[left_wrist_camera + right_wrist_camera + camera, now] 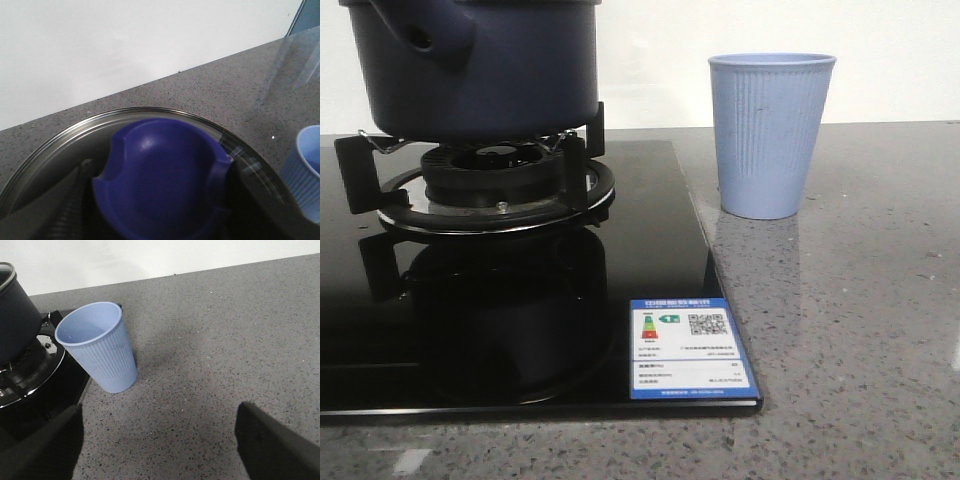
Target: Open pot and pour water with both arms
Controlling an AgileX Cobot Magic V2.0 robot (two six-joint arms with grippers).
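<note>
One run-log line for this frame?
pot on burner, lid on | cup upright beside stove | right gripper open, empty | left jaws unclear

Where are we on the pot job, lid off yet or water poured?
Nothing looks done. The pot sits on the burner, and the left wrist view shows its glass lid with the blue knob in place. The left tool is close over that knob, grip unclear. The right tool is open, hanging above the counter near the cup. Lifting the lid and pouring remain.
</note>
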